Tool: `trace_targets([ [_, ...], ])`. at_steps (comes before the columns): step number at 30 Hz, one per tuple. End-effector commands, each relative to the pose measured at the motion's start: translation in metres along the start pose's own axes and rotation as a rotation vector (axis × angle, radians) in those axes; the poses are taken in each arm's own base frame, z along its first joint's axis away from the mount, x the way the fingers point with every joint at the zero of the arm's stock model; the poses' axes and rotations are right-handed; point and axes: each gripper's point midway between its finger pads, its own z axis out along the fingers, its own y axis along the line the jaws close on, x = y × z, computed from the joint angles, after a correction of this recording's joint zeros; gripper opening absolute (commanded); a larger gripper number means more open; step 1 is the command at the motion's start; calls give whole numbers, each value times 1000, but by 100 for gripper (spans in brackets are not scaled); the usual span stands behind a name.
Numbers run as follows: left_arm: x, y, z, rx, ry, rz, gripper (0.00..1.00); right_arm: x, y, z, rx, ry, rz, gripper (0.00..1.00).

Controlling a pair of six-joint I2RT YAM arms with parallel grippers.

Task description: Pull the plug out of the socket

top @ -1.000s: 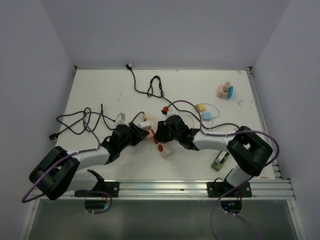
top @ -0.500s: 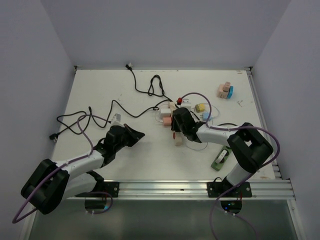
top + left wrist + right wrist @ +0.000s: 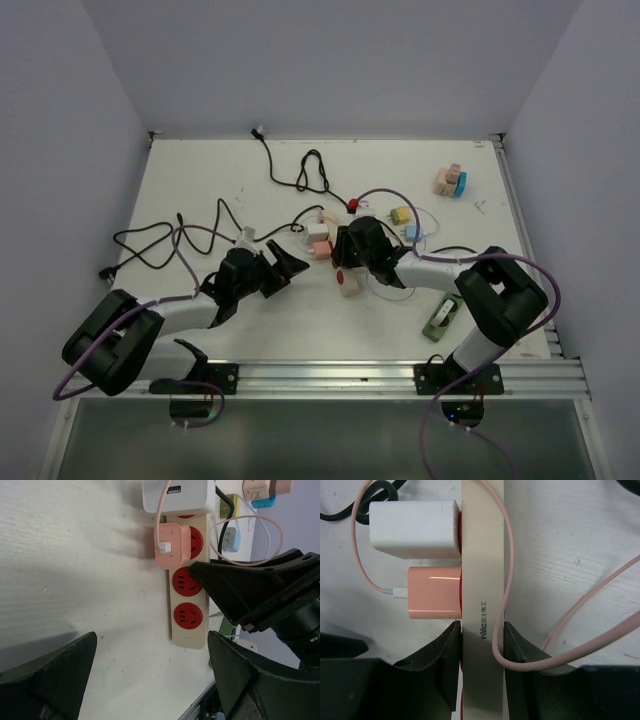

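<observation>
A beige power strip point(image 3: 189, 611) with red sockets lies mid-table. A pink plug point(image 3: 172, 545) and a white plug point(image 3: 177, 495) sit side by side in it. My right gripper point(image 3: 482, 652) is shut on the strip's sides just below the pink plug point(image 3: 432, 594), with a thin pink cable point(image 3: 506, 605) looped over one finger. In the top view this gripper point(image 3: 343, 262) stands over the strip point(image 3: 348, 288). My left gripper point(image 3: 150, 677) is open above bare table to the left of the strip, holding nothing. From above, the left gripper point(image 3: 290, 272) sits close beside the pink plug point(image 3: 320, 248).
Black cords point(image 3: 160, 240) loop over the left and back of the table, one ending in a loose grey plug point(image 3: 246, 236). Small coloured adapters point(image 3: 402, 215) and blocks point(image 3: 450, 181) lie at the back right. A green object point(image 3: 440, 320) lies by the right arm's base.
The left gripper pulled back from the strip, then came towards it again and opened wide. The right gripper carried the strip back-right, then a little leftwards, still gripping it.
</observation>
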Motion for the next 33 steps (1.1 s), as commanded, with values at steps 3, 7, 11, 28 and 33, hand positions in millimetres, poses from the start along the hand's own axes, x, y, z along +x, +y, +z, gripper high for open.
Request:
trace_targets([
  [3, -4, -42, 19, 137, 2, 17, 96, -5, 40, -12, -191, 2, 58, 0],
  [7, -13, -46, 36, 109, -26, 2, 90, 1, 43, -10, -217, 20, 64, 0],
  [11, -20, -39, 53, 56, -53, -3, 83, 1, 47, -10, -234, 21, 68, 0],
  [28, -12, -20, 76, -21, -40, -4, 56, 4, 53, -9, -270, 30, 87, 0],
  [33, -14, -17, 76, -25, -53, -6, 33, 8, 51, -9, -264, 44, 78, 0],
])
